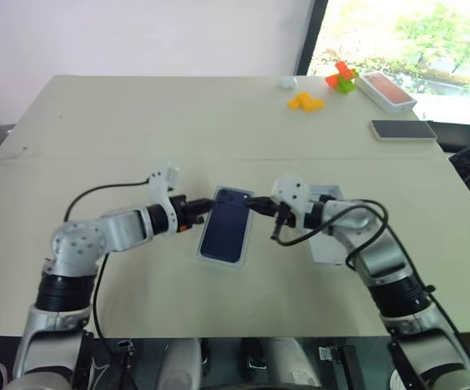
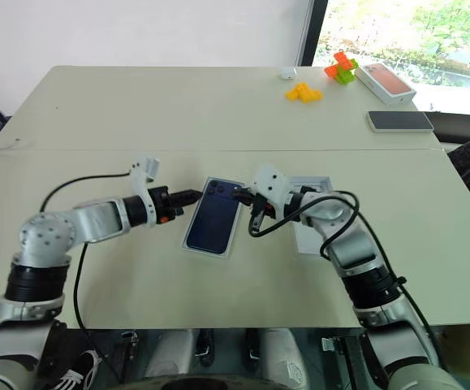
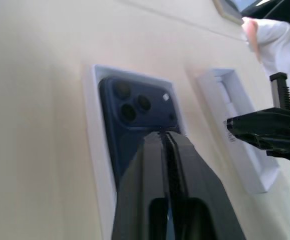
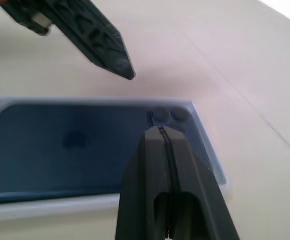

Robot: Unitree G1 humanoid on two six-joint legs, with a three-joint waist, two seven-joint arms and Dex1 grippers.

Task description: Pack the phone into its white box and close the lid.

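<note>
The right hand hides part of what may be a white tray.

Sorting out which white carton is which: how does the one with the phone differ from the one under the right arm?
The white box lies mostly in view with the dark blue phone in it; the other white carton holds no phone and is partly covered by the right arm. The white box lies nearer the left pincer. Both are white, rectangular, and flat on the table.
</note>
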